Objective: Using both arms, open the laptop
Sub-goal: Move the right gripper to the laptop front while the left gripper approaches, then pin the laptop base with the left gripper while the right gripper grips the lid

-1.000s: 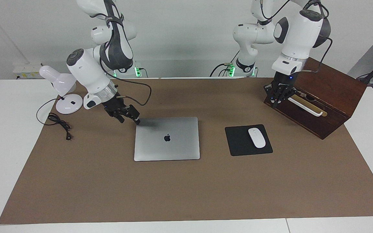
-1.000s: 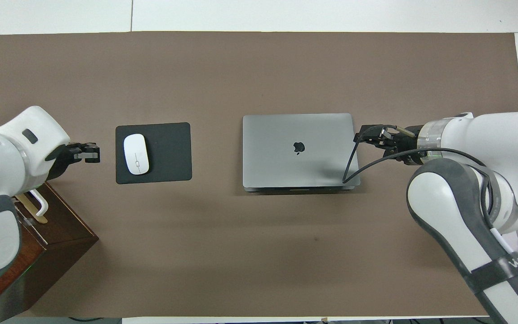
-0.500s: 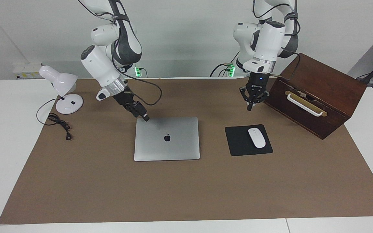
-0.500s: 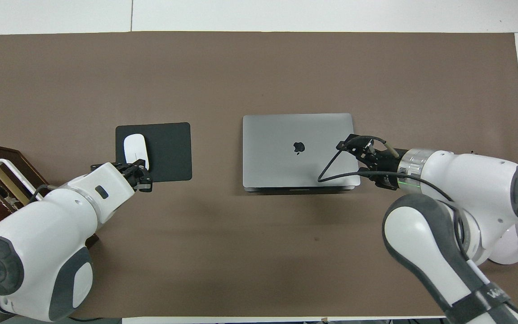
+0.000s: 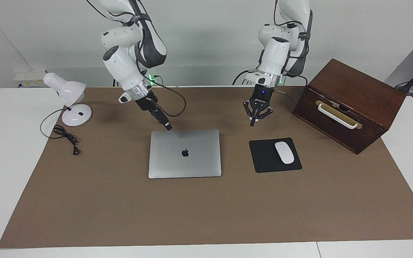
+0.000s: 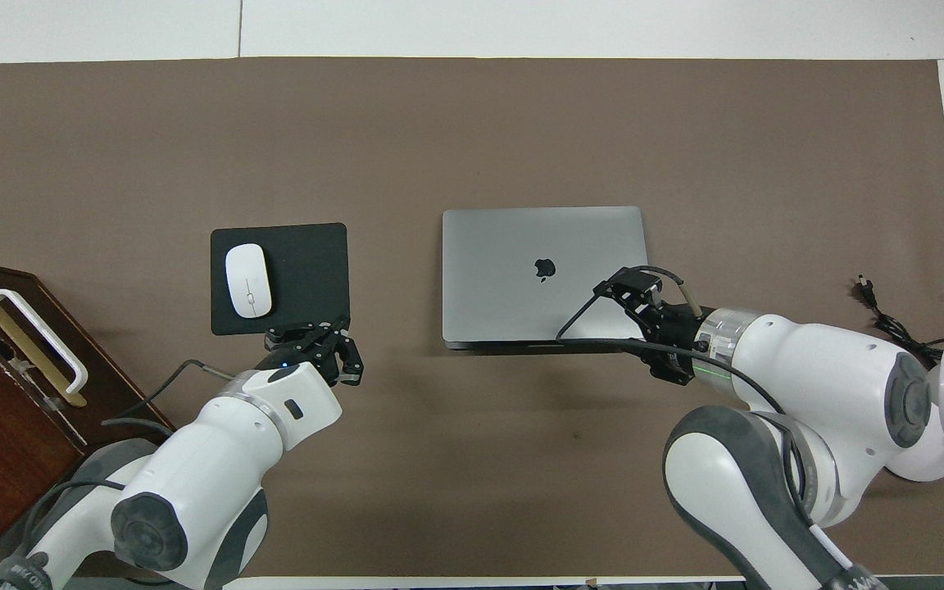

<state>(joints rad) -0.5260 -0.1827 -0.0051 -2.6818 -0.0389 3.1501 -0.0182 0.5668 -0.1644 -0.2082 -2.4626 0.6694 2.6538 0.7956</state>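
Note:
The silver-grey laptop (image 5: 184, 154) lies closed on the brown mat, apple logo up; it also shows in the overhead view (image 6: 544, 270). My right gripper (image 5: 168, 126) hangs just over the laptop's edge nearest the robots, close to the corner at the right arm's end; it also shows in the overhead view (image 6: 628, 287). It does not touch the lid. My left gripper (image 5: 254, 123) is up in the air at the mouse pad's corner nearest the laptop and the robots; it also shows in the overhead view (image 6: 333, 348). It holds nothing.
A black mouse pad (image 5: 264, 157) with a white mouse (image 5: 284, 152) lies beside the laptop toward the left arm's end. A dark wooden box (image 5: 353, 104) with a white handle stands at that end. A white desk lamp (image 5: 68, 104) and its cord (image 5: 65, 138) are at the right arm's end.
My left gripper has swung from the wooden box toward the middle, to the mouse pad's edge nearest the robots. My right gripper has shifted along the laptop's edge nearest the robots, toward the middle.

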